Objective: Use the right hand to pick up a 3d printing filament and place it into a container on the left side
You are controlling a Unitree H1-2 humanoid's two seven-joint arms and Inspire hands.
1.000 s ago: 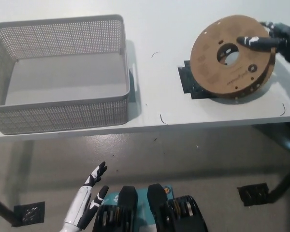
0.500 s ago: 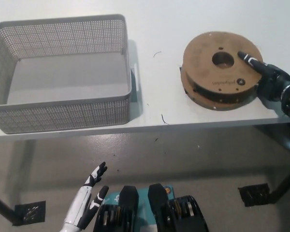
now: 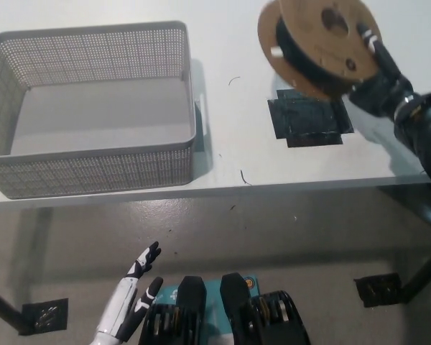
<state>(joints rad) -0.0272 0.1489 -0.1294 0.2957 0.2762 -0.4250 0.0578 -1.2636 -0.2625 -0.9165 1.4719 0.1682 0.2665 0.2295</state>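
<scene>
White tabletop (image 3: 230, 154) fills the head view, with grey floor below its front edge. At upper right the black right hand (image 3: 377, 75) has its fingers closed on a filament spool (image 3: 317, 44), cardboard flanges tilted up and black filament visible between them, held clear of the table above a black square mat (image 3: 309, 121). A grey mesh basket (image 3: 93, 162) (the container on the left, by the look of it) stands well apart at the table's left end, nothing in it. The white left hand (image 3: 133, 302) rests low at lower left, below the table edge, fingers spread and holding nothing. Judging from this, the pick-up is done; the carry across and the release into the basket remain. Small dark print on the spool's face is too blurred to read.
</scene>
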